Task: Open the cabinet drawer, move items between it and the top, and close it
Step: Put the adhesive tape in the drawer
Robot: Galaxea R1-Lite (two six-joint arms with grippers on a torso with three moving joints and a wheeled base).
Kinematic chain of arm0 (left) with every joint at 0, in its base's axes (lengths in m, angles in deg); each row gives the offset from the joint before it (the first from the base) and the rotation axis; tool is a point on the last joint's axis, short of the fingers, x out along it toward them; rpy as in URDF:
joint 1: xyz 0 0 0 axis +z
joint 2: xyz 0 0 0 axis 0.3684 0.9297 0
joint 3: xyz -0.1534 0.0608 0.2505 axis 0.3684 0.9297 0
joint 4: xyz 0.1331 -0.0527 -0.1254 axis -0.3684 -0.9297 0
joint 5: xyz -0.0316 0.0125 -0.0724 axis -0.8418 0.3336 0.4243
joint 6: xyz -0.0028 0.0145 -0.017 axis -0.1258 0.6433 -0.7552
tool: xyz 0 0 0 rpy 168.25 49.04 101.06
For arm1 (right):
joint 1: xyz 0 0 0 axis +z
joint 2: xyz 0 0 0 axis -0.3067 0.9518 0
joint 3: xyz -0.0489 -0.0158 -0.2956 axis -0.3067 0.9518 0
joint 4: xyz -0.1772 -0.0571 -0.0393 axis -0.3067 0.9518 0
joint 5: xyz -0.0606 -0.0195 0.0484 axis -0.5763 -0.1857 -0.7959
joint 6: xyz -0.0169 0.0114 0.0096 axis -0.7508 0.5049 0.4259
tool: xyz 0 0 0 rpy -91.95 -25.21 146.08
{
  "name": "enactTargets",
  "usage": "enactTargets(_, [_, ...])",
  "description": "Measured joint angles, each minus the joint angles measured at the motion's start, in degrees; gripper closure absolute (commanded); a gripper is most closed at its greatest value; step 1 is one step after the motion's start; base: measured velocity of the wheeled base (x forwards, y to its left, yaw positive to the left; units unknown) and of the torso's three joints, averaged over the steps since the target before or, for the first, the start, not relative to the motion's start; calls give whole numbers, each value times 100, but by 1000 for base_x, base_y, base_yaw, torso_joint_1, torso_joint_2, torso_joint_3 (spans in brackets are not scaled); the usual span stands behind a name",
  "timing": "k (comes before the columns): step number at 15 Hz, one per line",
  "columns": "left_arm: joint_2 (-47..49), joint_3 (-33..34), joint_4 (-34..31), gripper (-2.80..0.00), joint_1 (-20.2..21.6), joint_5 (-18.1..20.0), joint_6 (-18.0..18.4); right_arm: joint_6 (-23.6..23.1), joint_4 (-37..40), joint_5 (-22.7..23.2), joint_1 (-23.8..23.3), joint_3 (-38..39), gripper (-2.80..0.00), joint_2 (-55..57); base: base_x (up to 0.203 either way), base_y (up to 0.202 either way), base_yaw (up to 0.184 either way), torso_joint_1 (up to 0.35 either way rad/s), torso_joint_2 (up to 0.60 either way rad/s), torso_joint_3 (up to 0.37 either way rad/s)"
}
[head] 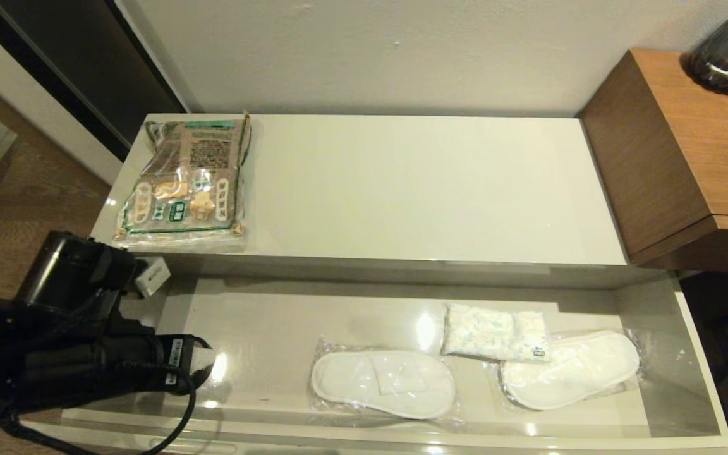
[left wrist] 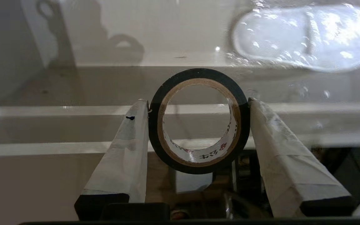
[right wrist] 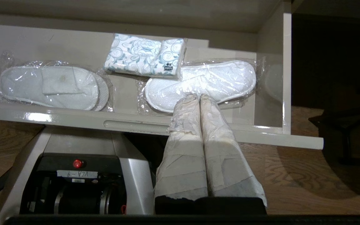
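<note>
Cabinet drawer (head: 699,379) pulled fully out, front edge toward robot. Left gripper (left wrist: 198,122) low over drawer's left end, pinching black tape roll (left wrist: 198,120) across its outer rim between 2 taped fingers (left wrist: 127,150); roll held on edge, open core facing the wrist camera. Not visible in head view: hidden behind the arm.

Key relation: the top (head: 427,183) lies beyond and above the left gripper, across the drawer's back edge. Long axis of both top and drawer runs left-right. Left arm clearly nearer to the top's left end. Likely next: lift, carry roll away from robot onto the slab, probably to the bare stretch right of the packet.

Right gripper (right wrist: 198,100) hanging outside drawer front near its right end, fingers pressed together, nothing held. Idle.

Count:
- 1 brown-and-green packet (head: 184,183), flat on top's left end.
- 1 tape roll, in the grip.
- 1 white soft pack (head: 495,332) in drawer, its front edge resting on right slipper.
- 2 wrapped slipper bundles (head: 383,382) in drawer, centre and right.
</note>
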Motion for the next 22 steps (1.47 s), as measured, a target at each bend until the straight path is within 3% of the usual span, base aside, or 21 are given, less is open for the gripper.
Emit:
enactTargets(3, [570,587,1331,0,340,-175,-132,2,6,1,0,0,0,0,0,0,0,0,0,0])
enactTargets(6, [1568,945,2925,0,536,-867,-326,2,4,1,0,1,0,0,0,0,0,0,0,0])
enactTargets(9, [2389,1046,4061,0,655,-1496,-361,2,2,1,0,4,0,0,0,0,0,0,0,0])
enactTargets(14, [3282,524,4358,0,727,-1877,-390,0,2,1,0,4,0,0,0,0,0,0,0,0])
enactTargets(22, [4121,-126,4254,0,1036,-1253,-484,4,2,1,0,0,0,0,0,0,0,0,0,0])
